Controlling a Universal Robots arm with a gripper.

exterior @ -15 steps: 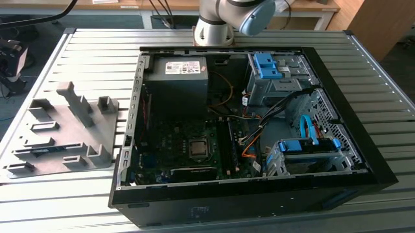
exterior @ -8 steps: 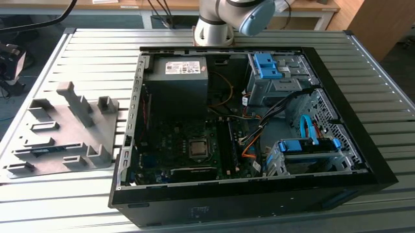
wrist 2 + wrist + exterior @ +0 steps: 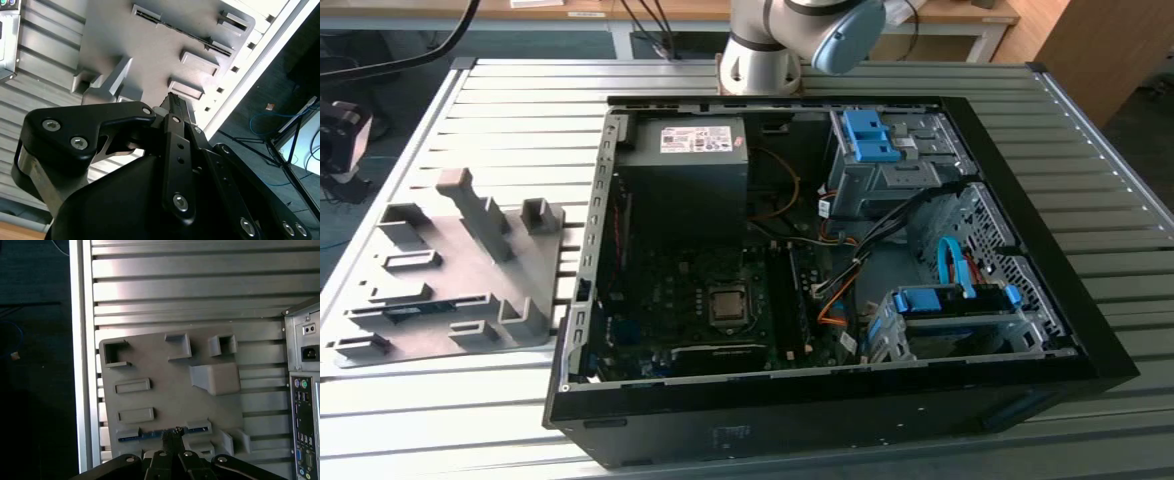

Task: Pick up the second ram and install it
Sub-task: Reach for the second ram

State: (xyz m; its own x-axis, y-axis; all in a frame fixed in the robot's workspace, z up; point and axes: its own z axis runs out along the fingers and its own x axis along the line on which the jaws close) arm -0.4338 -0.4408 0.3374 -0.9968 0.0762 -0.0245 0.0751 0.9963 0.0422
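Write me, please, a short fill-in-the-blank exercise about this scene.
The long blue-green circuit-board ram strip lies in a ___ plastic holder tray. The tray rests on the slatted metal table beside the open black computer ___. The black gripper hangs above the tray, holding ___.
Missing: grey; case; nothing.

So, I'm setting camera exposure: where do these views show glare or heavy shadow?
Exterior view: the computer case interior is dim, the slatted table bright. Second wrist view: glare washes out the table edge; the tool is a dark foreground mass. First wrist view: some slats glint, the floor beyond is nearly black.
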